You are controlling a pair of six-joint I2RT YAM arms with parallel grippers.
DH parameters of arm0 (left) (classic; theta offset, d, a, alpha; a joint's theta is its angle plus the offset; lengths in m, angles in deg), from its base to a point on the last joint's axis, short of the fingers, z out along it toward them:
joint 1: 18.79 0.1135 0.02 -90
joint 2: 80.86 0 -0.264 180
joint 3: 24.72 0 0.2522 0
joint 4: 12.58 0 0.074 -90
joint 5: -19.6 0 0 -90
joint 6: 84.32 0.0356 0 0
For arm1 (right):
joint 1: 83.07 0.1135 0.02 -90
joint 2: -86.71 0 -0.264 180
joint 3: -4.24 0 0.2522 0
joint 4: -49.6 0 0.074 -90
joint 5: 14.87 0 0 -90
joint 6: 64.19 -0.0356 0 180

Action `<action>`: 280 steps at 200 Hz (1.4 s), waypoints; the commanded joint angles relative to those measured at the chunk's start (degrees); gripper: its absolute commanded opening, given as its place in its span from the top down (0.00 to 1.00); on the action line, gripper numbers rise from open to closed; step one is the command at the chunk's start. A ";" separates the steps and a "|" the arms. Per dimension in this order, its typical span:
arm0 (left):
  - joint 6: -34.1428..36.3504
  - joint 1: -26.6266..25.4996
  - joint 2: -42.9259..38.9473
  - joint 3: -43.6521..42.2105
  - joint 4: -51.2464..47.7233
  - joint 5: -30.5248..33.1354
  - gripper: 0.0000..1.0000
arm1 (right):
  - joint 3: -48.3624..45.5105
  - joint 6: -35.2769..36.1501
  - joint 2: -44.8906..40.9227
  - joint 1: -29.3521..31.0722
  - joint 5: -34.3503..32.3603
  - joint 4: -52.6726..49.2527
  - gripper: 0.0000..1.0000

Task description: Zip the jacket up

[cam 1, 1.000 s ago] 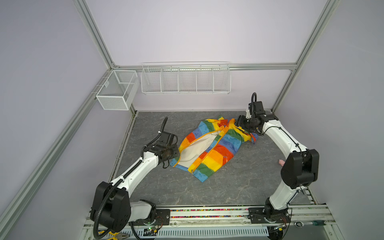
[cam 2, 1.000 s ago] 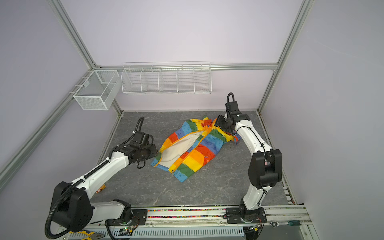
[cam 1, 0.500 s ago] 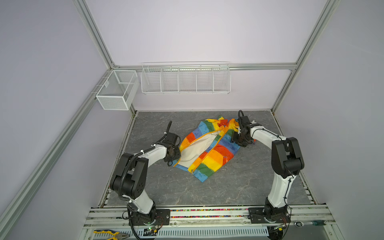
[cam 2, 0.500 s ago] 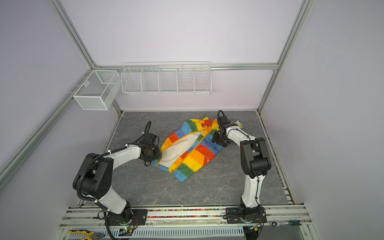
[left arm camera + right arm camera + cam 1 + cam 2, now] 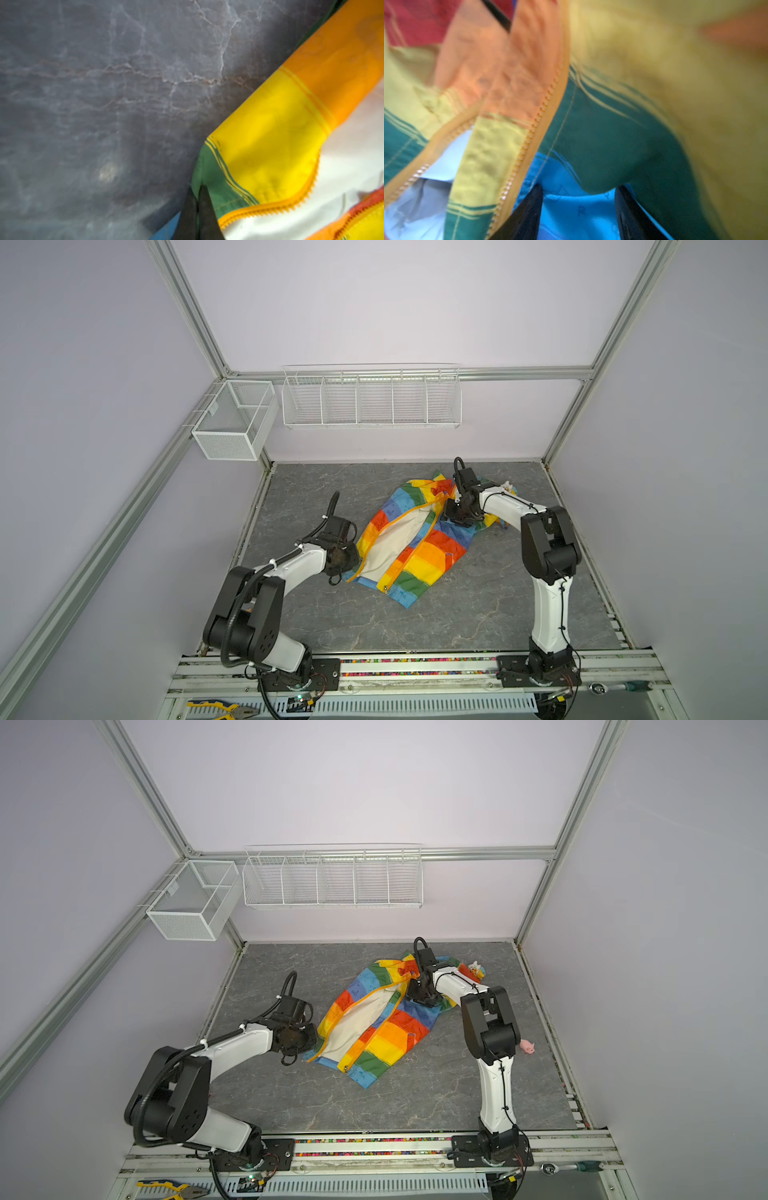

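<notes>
Stereo overview and two wrist close-ups of a bimanual cell. The jacket [image 5: 415, 543] [image 5: 374, 1027] lies spread on the grey marbled table [image 5: 457, 614], slightly behind its middle. Its front is unzipped, so the cream lining shows between the two orange zipper edges; the hood end points to the rear wall and the blue hem to the front rail. The left tool [image 5: 352, 566] [image 5: 312, 1042] sits low at the jacket's left hem corner. In the left wrist view the left tool [image 5: 196, 193] has its two dark fingers [image 5: 207, 212] pressed together, and they appear to pinch the green edge of the fabric, though that part of the picture is soft. The right tool [image 5: 457, 517] [image 5: 424, 997] rests on the upper right front panel, beside the zipper. In the right wrist view the right tool [image 5: 579, 199] has its fingers [image 5: 529, 209] standing apart, with blue fabric lying between them. A small white-yellow toy [image 5: 476, 969] sits just right of the jacket's hood end.
</notes>
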 commanded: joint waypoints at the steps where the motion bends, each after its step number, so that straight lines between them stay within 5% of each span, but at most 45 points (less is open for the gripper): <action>1: -1.43 -0.01 -7.19 -1.99 -4.17 -0.54 1.00 | 3.63 -1.89 2.98 1.99 2.78 -0.01 0.41; 39: -2.18 -0.01 -16.66 -5.06 -6.84 -3.92 1.00 | 11.83 -2.54 8.49 4.50 5.03 -1.83 0.41; 111: -3.61 -0.61 -19.44 -7.17 -8.27 -8.74 1.00 | 25.19 -0.95 12.06 4.40 6.45 -9.12 0.39; 133: -3.82 -1.22 -22.62 -5.35 -11.68 -8.74 1.00 | 23.15 -1.13 8.28 3.79 5.80 -8.71 0.38; 159: -3.63 -1.42 -25.95 -2.97 -16.31 -6.63 0.67 | 20.34 -1.65 4.30 4.31 5.63 -7.10 0.37; 182: -2.90 -1.42 -28.42 -0.46 -18.36 -4.75 0.54 | 18.06 -2.16 2.37 5.91 5.94 -6.17 0.38; 280: 4.88 -1.37 -14.82 19.29 -18.84 -2.32 0.50 | -10.96 -4.31 -10.85 11.65 3.39 4.51 0.35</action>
